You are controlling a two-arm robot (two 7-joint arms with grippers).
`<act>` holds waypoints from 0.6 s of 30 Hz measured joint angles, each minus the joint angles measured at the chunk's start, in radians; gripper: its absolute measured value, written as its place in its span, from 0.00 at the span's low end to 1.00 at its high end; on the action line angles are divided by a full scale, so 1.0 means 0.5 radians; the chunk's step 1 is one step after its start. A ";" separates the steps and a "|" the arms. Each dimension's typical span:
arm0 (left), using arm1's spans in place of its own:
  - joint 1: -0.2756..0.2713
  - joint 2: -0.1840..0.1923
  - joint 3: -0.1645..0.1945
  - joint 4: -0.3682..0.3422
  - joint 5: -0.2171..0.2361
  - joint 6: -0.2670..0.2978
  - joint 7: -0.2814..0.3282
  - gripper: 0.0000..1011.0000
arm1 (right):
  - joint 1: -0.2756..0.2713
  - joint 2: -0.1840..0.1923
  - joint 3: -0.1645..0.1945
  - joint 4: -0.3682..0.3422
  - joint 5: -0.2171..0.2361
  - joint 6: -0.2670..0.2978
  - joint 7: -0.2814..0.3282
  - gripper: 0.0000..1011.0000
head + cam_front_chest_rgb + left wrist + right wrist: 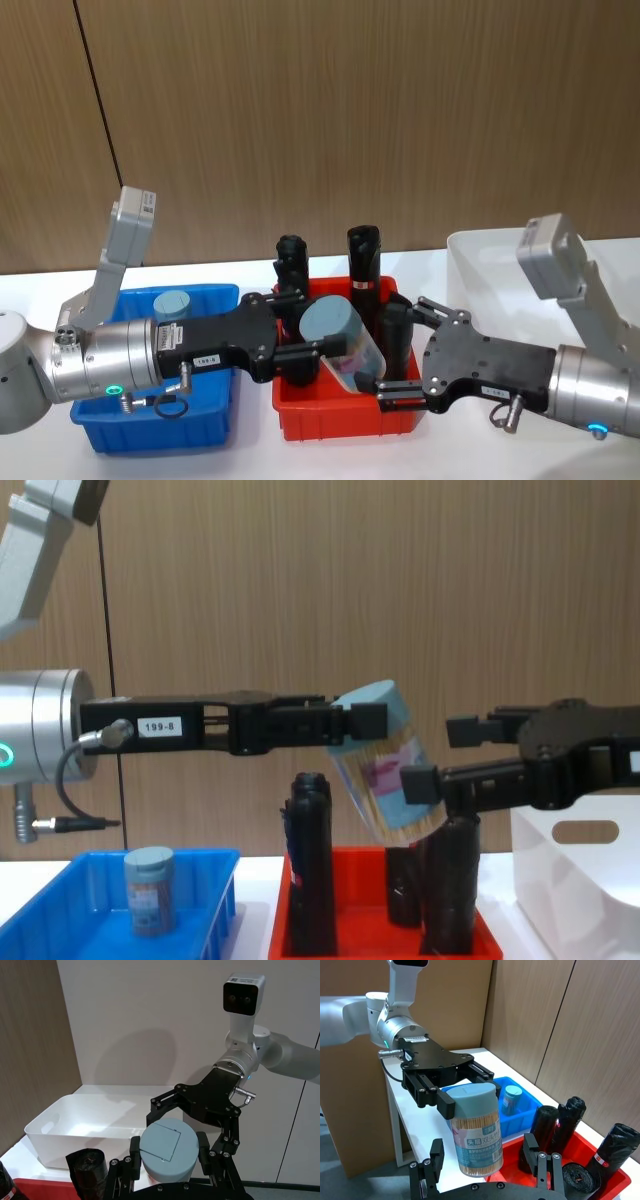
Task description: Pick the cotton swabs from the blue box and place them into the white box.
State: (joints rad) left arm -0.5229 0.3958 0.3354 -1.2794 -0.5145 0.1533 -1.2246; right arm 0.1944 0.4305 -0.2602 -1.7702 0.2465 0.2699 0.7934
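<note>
Cotton swabs jar (335,330), tilted, hangs at the centre of the head view, above the red tray (340,415). The white box (478,262) sits at the right edge and the blue box (205,425) at the lower left. The left gripper (305,325) reaches in from the left, jaws clenched on the jar's lid end. The right gripper (400,348) comes from the lower right, jaws spread wide either side of the jar's base. Black rolls (364,262) stand upright in the tray. A second jar (172,303) stands in the blue box, near its upper edge.
</note>
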 joint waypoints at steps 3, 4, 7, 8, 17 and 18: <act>0.000 0.000 0.000 0.000 0.000 0.000 0.000 0.66 | 0.010 -0.005 -0.009 0.004 -0.016 -0.003 0.000 0.99; 0.000 0.000 0.000 0.000 0.000 0.000 0.000 0.66 | 0.016 -0.007 -0.016 0.006 -0.023 -0.006 0.001 0.99; 0.000 0.000 0.000 0.000 0.000 0.000 0.000 0.66 | 0.026 -0.013 -0.029 0.010 -0.041 -0.011 0.002 0.99; 0.000 0.000 0.000 0.000 0.000 0.000 0.000 0.66 | 0.028 -0.015 -0.032 0.011 -0.047 -0.012 0.002 0.99; 0.000 0.000 0.000 0.000 0.000 0.000 0.000 0.66 | 0.049 -0.035 -0.072 0.025 -0.106 -0.028 0.000 0.99; 0.000 0.000 0.000 0.000 0.000 0.000 0.000 0.66 | 0.052 -0.038 -0.078 0.027 -0.116 -0.030 -0.001 0.99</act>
State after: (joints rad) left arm -0.5228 0.3959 0.3353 -1.2794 -0.5145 0.1534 -1.2246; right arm 0.2204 0.4117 -0.2992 -1.7566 0.1885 0.2550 0.7931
